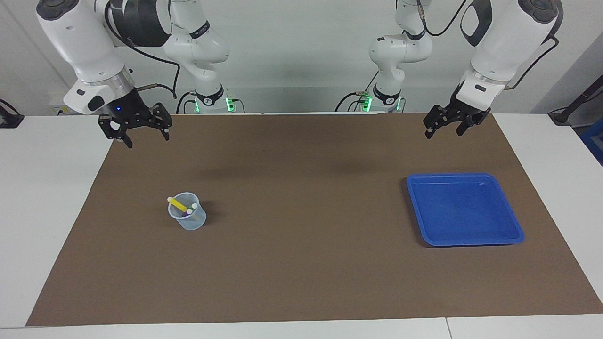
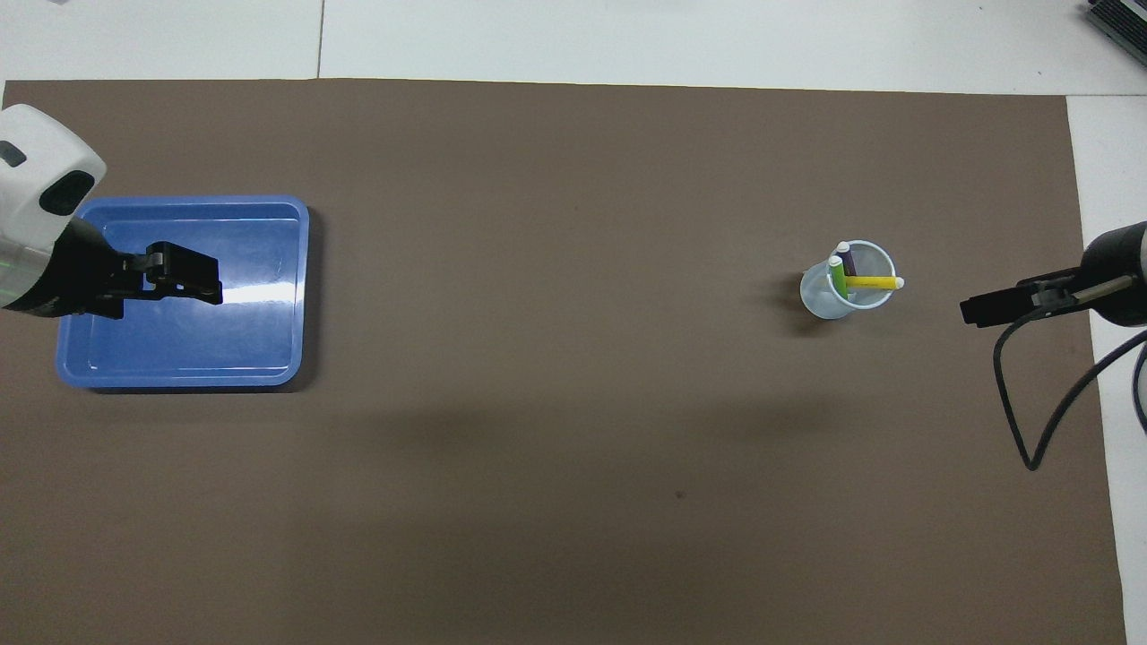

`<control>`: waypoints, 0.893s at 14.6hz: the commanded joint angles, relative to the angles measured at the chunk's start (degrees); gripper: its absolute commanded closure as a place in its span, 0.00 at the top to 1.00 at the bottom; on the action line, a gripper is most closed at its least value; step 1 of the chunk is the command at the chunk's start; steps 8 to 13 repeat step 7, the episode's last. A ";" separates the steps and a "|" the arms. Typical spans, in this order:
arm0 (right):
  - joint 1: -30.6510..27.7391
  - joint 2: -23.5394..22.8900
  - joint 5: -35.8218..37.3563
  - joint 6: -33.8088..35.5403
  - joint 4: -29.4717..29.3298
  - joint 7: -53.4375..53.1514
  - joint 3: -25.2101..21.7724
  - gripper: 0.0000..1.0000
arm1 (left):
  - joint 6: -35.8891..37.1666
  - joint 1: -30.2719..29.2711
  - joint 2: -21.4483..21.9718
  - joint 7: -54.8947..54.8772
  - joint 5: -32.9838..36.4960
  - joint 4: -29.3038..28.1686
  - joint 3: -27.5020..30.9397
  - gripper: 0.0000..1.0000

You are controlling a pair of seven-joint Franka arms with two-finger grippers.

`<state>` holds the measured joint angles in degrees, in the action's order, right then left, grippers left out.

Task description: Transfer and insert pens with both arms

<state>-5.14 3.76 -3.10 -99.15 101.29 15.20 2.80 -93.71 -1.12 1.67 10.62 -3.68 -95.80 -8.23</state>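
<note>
three pens (image 1: 183,207) are seen standing in a clear cup (image 1: 187,217) on the brown mat (image 1: 301,263), toward the right arm's end of the surface: a yellow pen (image 2: 871,281) is leaned across the rim, a green pen (image 2: 839,277) is propped beside it, and a purple pen (image 2: 849,262) is tucked against the wall. a blue tray (image 1: 516,230), with nothing in it, is placed toward the left arm's end, well apart from the cup.

the right gripper (image 1: 133,128) is held high over the mat's right end, its jaws spread wide and holding nothing. the left gripper (image 1: 447,123) is raised in the same way at its own end, jaws wide, nothing held.

all the pens appear to be inserted already, so the step in hand is judged to be the parking of both arms. if a pen is to be drawn out again, the yellow one is best taken first, since its whitish end is stuck out clear of the rim. it should be gripped just below that end and lifted along its own slant, so that the light cup is not tipped or dragged.

no brand, label or readable writing is made out on the cup, the tray or the pens; small marks on the arms cannot be read.
</note>
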 commanded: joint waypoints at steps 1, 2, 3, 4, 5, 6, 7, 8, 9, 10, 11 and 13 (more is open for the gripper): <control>-0.57 1.16 1.43 0.81 0.83 -1.22 0.63 1.00 | -1.48 -0.46 1.41 -3.05 0.87 -1.58 -0.03 1.00; -0.49 1.25 1.43 0.72 0.92 -1.22 0.63 1.00 | -1.56 -0.55 1.41 -4.72 0.87 -1.58 -0.03 1.00; -0.40 1.25 1.43 0.80 0.92 -1.22 0.63 1.00 | -1.56 -0.55 1.41 -4.74 0.87 -1.58 -0.03 1.00; -0.40 1.25 1.43 0.89 0.92 -1.22 0.63 1.00 | -1.56 -0.55 1.41 -4.74 0.87 -1.58 -0.03 1.00; -0.40 1.25 1.43 1.15 0.92 -1.14 0.63 1.00 | -1.56 -0.55 1.41 -4.65 0.87 -1.67 -0.03 1.00; -0.40 1.25 1.43 1.50 0.92 -1.14 0.63 1.00 | -1.65 -0.55 1.41 -4.56 0.87 -1.67 -0.03 1.00; -0.48 1.25 1.43 1.77 0.92 -1.14 0.63 1.00 | -1.74 -0.55 1.41 -4.39 0.87 -1.67 -0.03 1.00; -0.48 1.25 1.43 1.77 0.92 -1.14 0.63 1.00 | -1.74 -0.55 1.41 -4.39 0.87 -1.67 -0.03 1.00; -0.48 1.25 1.43 1.77 0.92 -1.14 0.63 1.00 | -1.74 -0.55 1.41 -4.39 0.87 -1.67 -0.03 1.00; -0.48 1.25 1.43 1.77 0.92 -1.14 0.63 1.00 | -1.74 -0.55 1.41 -4.39 0.87 -1.67 -0.03 1.00; -0.48 1.25 1.43 1.77 0.92 -1.14 0.63 1.00 | -1.74 -0.55 1.41 -4.39 0.87 -1.67 -0.03 1.00; -0.48 1.25 1.43 1.77 0.92 -1.14 0.63 1.00 | -1.74 -0.55 1.41 -4.39 0.87 -1.67 -0.03 1.00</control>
